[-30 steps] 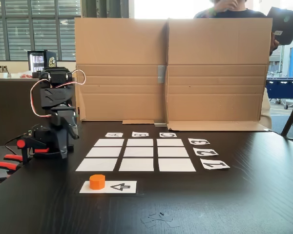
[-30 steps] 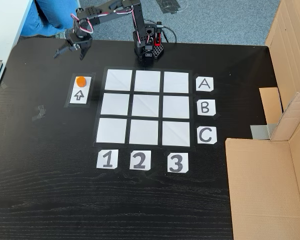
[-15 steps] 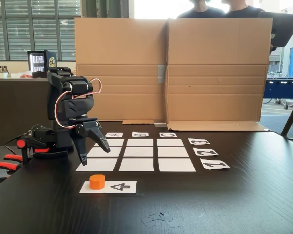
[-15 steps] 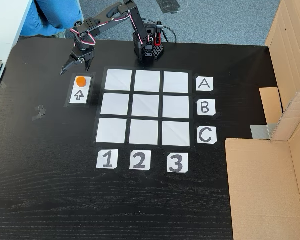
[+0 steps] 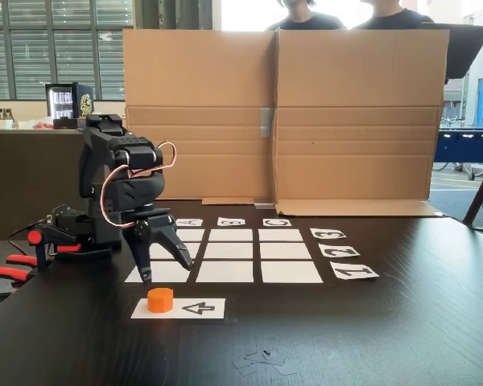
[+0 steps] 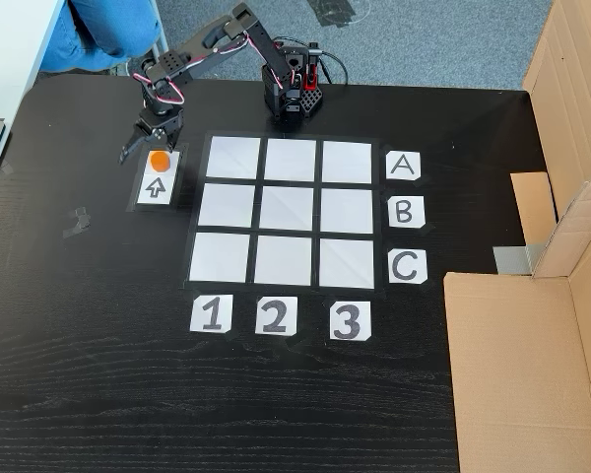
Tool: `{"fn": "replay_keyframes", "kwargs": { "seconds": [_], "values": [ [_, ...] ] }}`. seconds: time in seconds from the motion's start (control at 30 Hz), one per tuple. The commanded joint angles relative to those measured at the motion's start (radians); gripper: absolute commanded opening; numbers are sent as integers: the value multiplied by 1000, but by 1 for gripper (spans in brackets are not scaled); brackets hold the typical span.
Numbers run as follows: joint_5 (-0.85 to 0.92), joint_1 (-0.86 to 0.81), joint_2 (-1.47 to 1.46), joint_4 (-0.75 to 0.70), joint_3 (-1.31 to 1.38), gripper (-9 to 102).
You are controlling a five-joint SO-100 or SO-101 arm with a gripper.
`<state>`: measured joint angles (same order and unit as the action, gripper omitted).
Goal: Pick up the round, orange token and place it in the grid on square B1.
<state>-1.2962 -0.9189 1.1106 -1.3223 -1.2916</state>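
Observation:
The orange token (image 5: 160, 299) (image 6: 159, 160) rests on the end of a white paper strip printed with a black arrow (image 5: 197, 308) (image 6: 158, 187). My gripper (image 5: 167, 271) (image 6: 148, 151) hangs open just above and slightly behind the token, fingers spread and pointing down, with nothing between them. The grid (image 5: 225, 251) (image 6: 291, 212) of nine white rectangles lies beside the strip. Square B1 (image 5: 225, 272) (image 6: 223, 205) is blank, in the row nearest the strip.
Labels A, B, C (image 6: 403, 212) and 1, 2, 3 (image 6: 274, 316) edge the grid. A cardboard wall (image 5: 282, 112) (image 6: 532, 374) stands along one table side. The arm's base (image 6: 294, 94) is clamped at the table edge. Tape scraps (image 5: 262, 359) lie near the front.
The arm has swung from the table edge towards the strip and lowered. The open gripper now hovers right over the token. The token has not moved.

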Motion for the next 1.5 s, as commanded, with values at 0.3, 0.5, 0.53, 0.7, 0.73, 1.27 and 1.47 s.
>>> {"fn": "replay_keyframes", "kwargs": {
  "seconds": [0.3,0.5,0.53,0.7,0.73,1.27,1.47],
  "values": [
    [-8,9,-71,5,84,60],
    [-8,0,-94,6,100,54],
    [-5,0,-95,6,101,39],
    [-3,-2,-103,3,104,0],
    [-3,-2,-104,-2,104,0],
    [6,-78,3,-2,77,0],
    [49,-110,176,-11,48,0]
  ]
}}
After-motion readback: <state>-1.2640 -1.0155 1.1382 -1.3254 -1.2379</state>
